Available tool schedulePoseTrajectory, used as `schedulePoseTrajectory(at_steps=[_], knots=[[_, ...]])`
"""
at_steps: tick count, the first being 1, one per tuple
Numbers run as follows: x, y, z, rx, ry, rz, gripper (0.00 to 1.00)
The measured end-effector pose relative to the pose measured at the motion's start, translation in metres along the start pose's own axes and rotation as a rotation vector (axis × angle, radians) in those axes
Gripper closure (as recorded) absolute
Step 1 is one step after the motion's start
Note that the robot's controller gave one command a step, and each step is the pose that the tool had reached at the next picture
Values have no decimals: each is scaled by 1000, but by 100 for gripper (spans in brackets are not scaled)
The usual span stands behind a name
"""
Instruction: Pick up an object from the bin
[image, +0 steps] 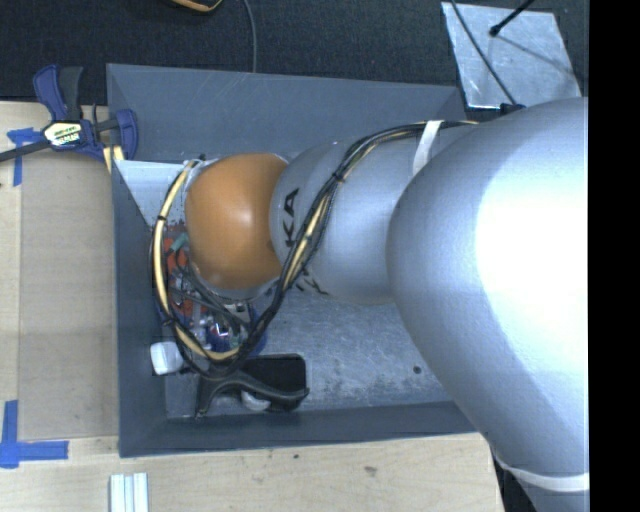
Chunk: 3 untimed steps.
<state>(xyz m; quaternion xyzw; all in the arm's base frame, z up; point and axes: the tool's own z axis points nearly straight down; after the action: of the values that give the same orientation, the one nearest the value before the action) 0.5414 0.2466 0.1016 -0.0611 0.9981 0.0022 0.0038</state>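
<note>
A black, curved, handle-like object (262, 381) lies near the bin's front wall at the lower left, with something pale (255, 402) tucked under it. A small white block (163, 357) sits just left of it, by the left wall. Between them and the arm's wrist, a small blue and white thing (217, 332) peeks out from behind the cables. Some red and orange bits (178, 262) show further up along the left wall.
The arm reaches in from the right and covers most of the bin. Its orange dome hangs over the left half, with yellow and black cables looping down beneath it. A bare strip of grey floor runs along the front, right of the black object.
</note>
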Motion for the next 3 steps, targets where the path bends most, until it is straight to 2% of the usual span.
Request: schedulePoseTrajectory(at_steps=[1, 2, 3], knots=[[-44, -63, 0, 1, -2, 147, 0], [-40, -17, 29, 2, -4, 356, 0], [-13, -10, 27, -2, -9, 553, 0]])
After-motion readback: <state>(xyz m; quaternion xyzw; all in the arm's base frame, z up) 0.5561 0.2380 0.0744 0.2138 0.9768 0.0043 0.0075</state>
